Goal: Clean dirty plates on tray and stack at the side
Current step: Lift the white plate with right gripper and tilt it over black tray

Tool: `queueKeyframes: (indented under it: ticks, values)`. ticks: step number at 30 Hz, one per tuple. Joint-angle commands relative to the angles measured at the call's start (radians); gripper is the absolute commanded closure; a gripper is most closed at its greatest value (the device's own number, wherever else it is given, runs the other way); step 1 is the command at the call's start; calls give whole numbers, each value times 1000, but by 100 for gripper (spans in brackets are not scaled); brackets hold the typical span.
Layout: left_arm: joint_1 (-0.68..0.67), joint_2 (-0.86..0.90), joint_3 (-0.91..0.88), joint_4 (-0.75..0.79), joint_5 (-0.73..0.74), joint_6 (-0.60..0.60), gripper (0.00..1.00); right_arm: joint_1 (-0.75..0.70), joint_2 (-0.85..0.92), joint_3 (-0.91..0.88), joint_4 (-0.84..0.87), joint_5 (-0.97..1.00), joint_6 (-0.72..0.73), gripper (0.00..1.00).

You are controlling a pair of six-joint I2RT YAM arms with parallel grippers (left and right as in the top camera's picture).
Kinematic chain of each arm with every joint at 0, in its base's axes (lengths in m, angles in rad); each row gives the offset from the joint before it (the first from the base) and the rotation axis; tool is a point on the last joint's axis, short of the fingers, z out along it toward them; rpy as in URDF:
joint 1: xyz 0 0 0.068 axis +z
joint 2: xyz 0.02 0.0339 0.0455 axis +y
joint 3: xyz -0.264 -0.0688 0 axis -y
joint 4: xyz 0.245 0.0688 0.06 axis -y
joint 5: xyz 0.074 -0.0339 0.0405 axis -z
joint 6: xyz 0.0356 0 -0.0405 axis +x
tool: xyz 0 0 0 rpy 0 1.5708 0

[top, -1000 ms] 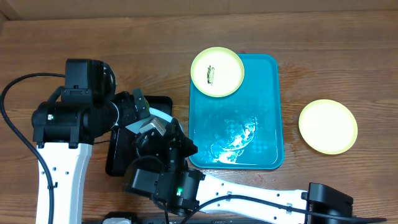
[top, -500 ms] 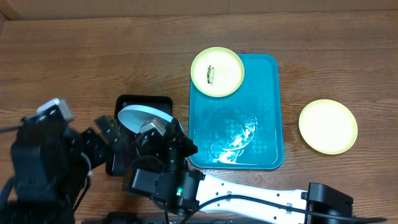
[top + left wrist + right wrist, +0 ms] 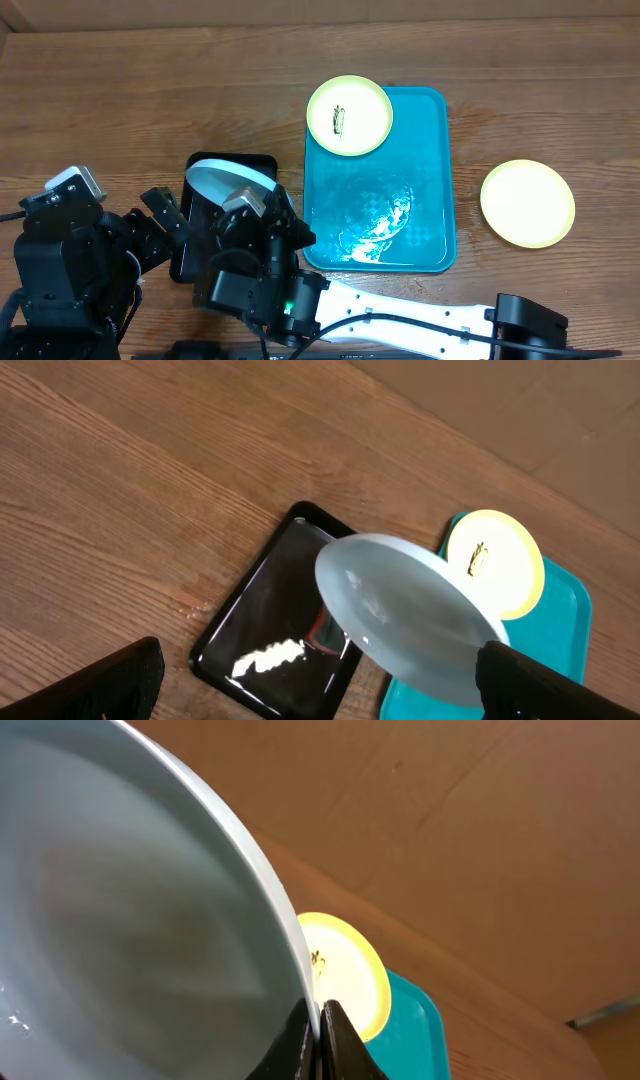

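A: Looking from above, what is at the lower left of the picture?

B: The left pincer (image 3: 168,215). Its two fingers are spread wide apart, and nothing is between them. It sits just left of the black tray (image 3: 265,640).

A: And over the black tray?

B: The pale blue plate (image 3: 222,180). It is tipped up on a slant over the top part of that tray. I cannot tell if it touches the tray.

A: What holds it?

B: The right pincer (image 3: 320,1038). It comes up from the bottom middle of the picture. Its tips are pressed together on the thin rim of the plate, at the plate's lower right edge. In the right wrist view the plate fills the whole left side, and the tips pinch the rim at the bottom middle.

A: What is next, to the right?

B: The big blue-green tray (image 3: 425,150), in the middle. It looks wet and shiny. The yellow plate with a dark mark (image 3: 348,115) lies on the tray's upper left corner and hangs a little over the rim.

A: And on the far right?

B: The plain yellow plate (image 3: 527,203) lies flat on the wooden table (image 3: 100,90), apart from the tray and well away from both pincers.
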Motion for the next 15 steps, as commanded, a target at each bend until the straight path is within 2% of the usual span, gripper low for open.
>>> queueKeyframes:
  ticks: [1,15]
  values:
    - [6,-2,6,0,-21,-19,0,11,-19,16,10,73,-68,96]
    - [6,-2,6,0,-21,-19,0,21,-19,16,72,74,-78,96]
